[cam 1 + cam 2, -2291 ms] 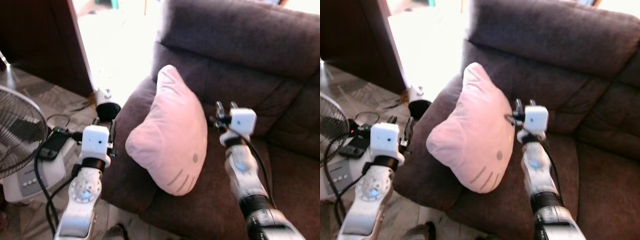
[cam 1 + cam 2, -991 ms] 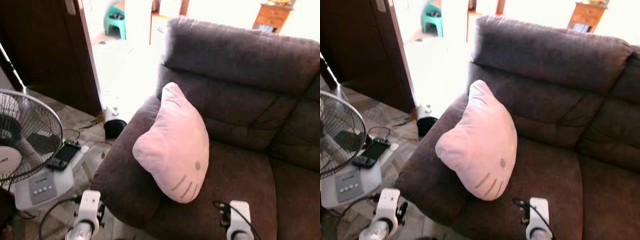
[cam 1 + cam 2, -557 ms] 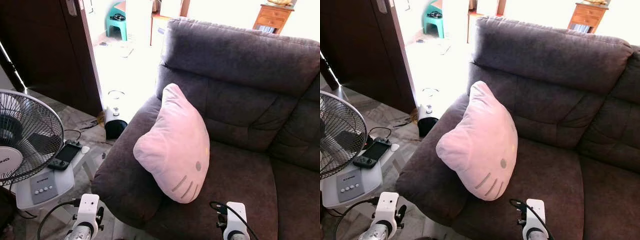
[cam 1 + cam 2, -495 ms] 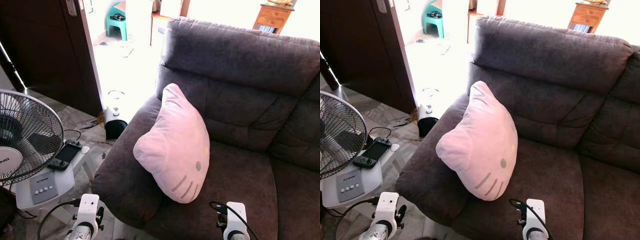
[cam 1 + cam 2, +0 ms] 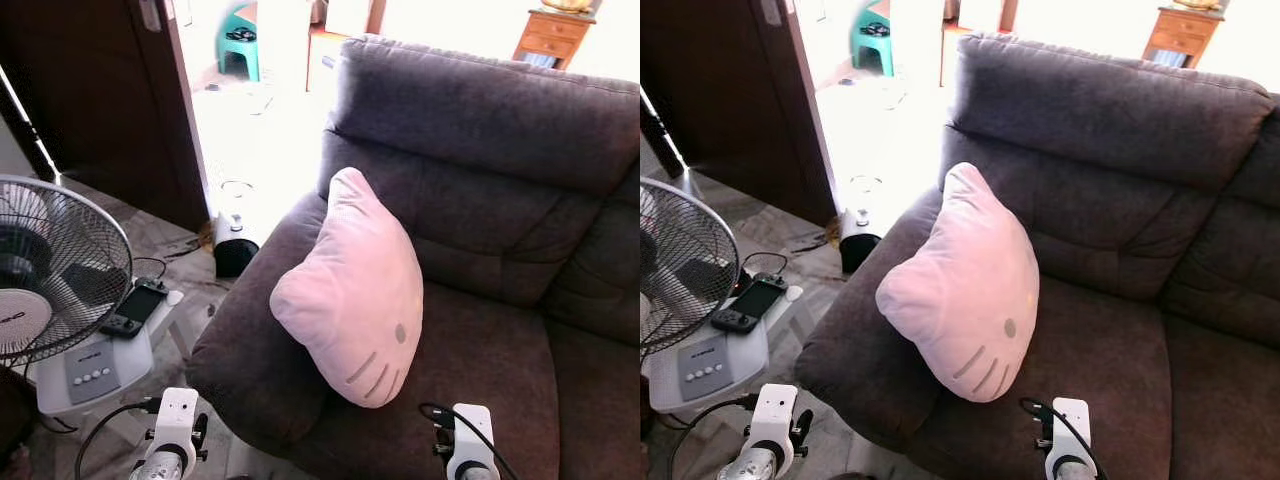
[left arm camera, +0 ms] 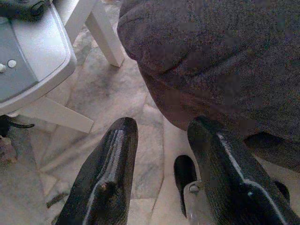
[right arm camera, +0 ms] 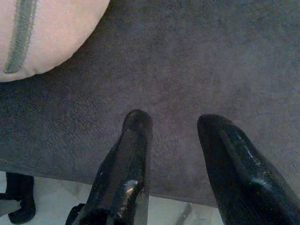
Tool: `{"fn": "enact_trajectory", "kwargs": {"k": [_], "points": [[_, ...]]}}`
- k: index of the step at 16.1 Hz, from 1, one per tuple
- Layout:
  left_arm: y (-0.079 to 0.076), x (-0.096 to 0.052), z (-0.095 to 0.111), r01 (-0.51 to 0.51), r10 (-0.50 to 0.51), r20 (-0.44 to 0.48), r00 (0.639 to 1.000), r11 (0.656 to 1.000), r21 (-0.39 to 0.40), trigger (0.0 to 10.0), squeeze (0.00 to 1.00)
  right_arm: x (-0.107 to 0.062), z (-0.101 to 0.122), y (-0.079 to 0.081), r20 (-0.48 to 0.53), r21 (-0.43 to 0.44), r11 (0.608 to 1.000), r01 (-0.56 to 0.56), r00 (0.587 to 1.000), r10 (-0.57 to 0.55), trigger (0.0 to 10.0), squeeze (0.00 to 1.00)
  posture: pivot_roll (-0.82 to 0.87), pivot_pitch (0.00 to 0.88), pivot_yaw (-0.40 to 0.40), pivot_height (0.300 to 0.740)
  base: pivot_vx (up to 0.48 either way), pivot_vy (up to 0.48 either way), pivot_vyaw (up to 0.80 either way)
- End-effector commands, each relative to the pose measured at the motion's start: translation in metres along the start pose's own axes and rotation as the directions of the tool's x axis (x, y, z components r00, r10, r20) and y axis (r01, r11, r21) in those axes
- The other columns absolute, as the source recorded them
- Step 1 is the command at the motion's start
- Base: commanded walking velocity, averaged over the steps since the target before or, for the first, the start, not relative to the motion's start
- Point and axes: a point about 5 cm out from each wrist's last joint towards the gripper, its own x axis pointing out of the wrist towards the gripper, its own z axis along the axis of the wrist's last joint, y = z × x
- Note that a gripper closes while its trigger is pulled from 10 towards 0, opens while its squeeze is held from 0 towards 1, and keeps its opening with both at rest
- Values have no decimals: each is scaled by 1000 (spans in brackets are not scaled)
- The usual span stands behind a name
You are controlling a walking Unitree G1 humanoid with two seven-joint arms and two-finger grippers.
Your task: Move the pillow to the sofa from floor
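The dark brown fabric sofa takes up most of the scene, its padded back at the far side and its rounded left armrest at the near left corner. On its seat, leaning upright against the left armrest and the lower backrest, sits the pale pink cat-face pillow with grey stitched whiskers and a small grey eye; it is fully on the sofa, off the marble tile floor. Left of the sofa stands a white pedestal fan with a dark wire grille, and a black handheld game console lies on the fan's white base. Nearer the bright doorway, just beside the sofa's left armrest, a small black and white canister stands on the floor.

The left gripper hangs low beside the armrest's front corner, fingers spread apart and holding nothing. The right gripper is over the front edge of the seat cushion, fingers likewise apart and empty, with the pillow's lower edge near it.
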Motion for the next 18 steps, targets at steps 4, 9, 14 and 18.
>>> {"fn": "enact_trajectory", "kwargs": {"k": [4, 9, 14, 18], "points": [[0, -8, -33, -46, 48, -147, 988, 999, 19, 10000, 0, -3, -13, 0, -59, 28, 999, -17, 998, 19, 10000, 0, 125, 10, -88, 740, 0, -360, 0], [2, -8, -32, -50, 51, -142, 989, 999, 11, 10000, 0, -2, -12, 0, -57, 12, 999, -30, 998, 31, 10000, 0, 124, 11, -93, 740, 0, -480, 0], [4, -8, -32, -56, 56, -136, 989, 998, 3, 10000, 0, -2, -12, -1, -60, 12, 999, -33, 998, 33, 10000, 0, 123, 10, -96, 740, 0, -480, 0], [3, -8, -31, -56, 55, -133, 990, 998, 0, 10000, 0, -2, -10, 0, -51, 35, 998, -42, 998, 44, 10000, 0, 121, 12, -99, 740, 0, -456, 0]]}}
